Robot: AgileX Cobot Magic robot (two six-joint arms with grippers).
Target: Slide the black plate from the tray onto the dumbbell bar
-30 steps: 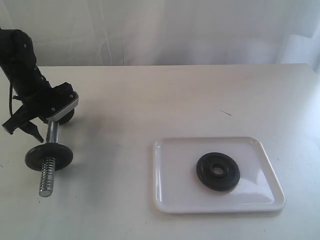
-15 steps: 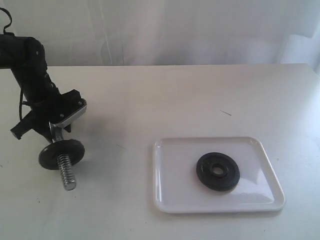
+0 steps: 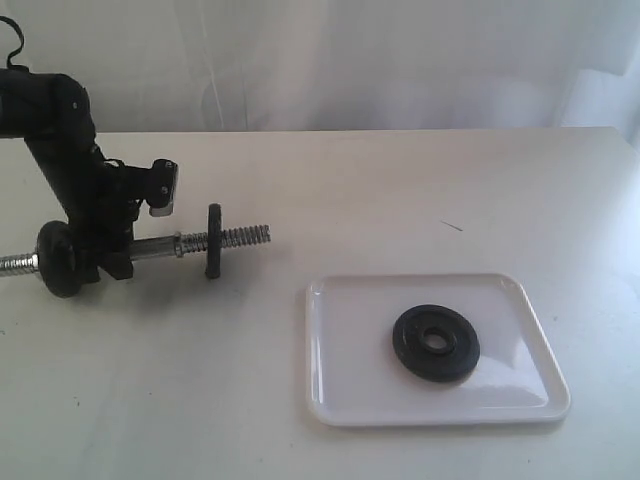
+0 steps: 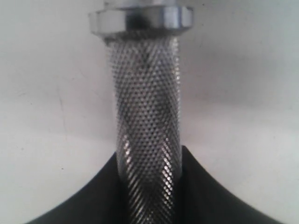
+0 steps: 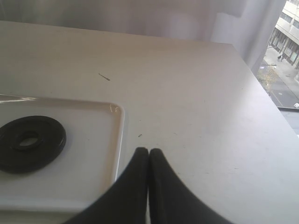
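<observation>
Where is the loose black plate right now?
In the exterior view the black plate lies flat near the middle of the tray, right of centre, far from the dumbbell bar on the left.

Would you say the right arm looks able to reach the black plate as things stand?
Probably yes: the black plate lies alone in the tray with nothing over it, though the right pincer, shut and empty, is held well back from it.

I count three black discs: the black plate (image 3: 436, 343) in the one tray (image 3: 350, 370) well away from my right end effector (image 5: 148, 156), then a second disc (image 3: 58, 260) and a third disc (image 3: 214, 242) either side of my left end effector (image 3: 112, 255) on the one dumbbell bar (image 3: 160, 246). Two end effectors.
</observation>
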